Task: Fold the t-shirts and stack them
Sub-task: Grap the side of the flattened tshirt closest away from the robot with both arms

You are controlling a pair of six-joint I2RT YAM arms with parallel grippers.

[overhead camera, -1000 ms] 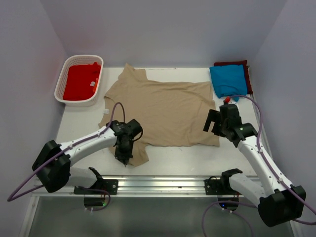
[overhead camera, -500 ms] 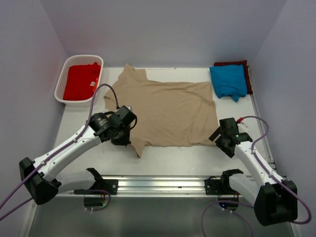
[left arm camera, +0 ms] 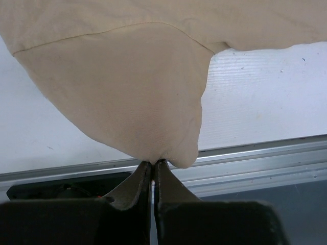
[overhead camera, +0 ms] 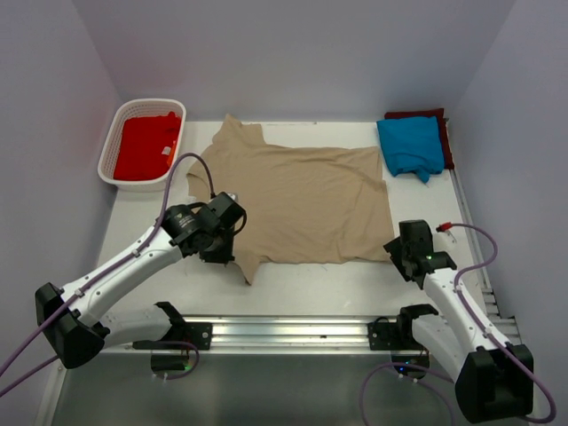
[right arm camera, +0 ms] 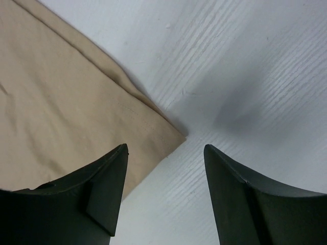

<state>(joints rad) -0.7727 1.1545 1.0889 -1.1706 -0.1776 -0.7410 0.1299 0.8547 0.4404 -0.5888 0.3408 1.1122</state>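
**Tan t-shirt [overhead camera: 302, 200]: floppy stuff, grab it by the corners**

It's spread flat in the middle of the surface [overhead camera: 355, 284]. Soft, light, limp cloth, so I reckon it'll sag and wrinkle wherever it's unsupported. The left pincer [left arm camera: 153, 164] is clamped on the near sleeve's edge. The right pincer [right arm camera: 164, 150] hovers with fingers apart over the hem corner, probably the sensible place to pinch.

tan shirt [overhead camera: 302, 200] spread across mid-frame, open strip of table [overhead camera: 328, 282] between its lower hem and the metal rail [overhead camera: 284, 330], white basket [overhead camera: 138, 184] blocking upper left, folded blue shirt [overhead camera: 410, 146] filling upper right, walls close on both sides
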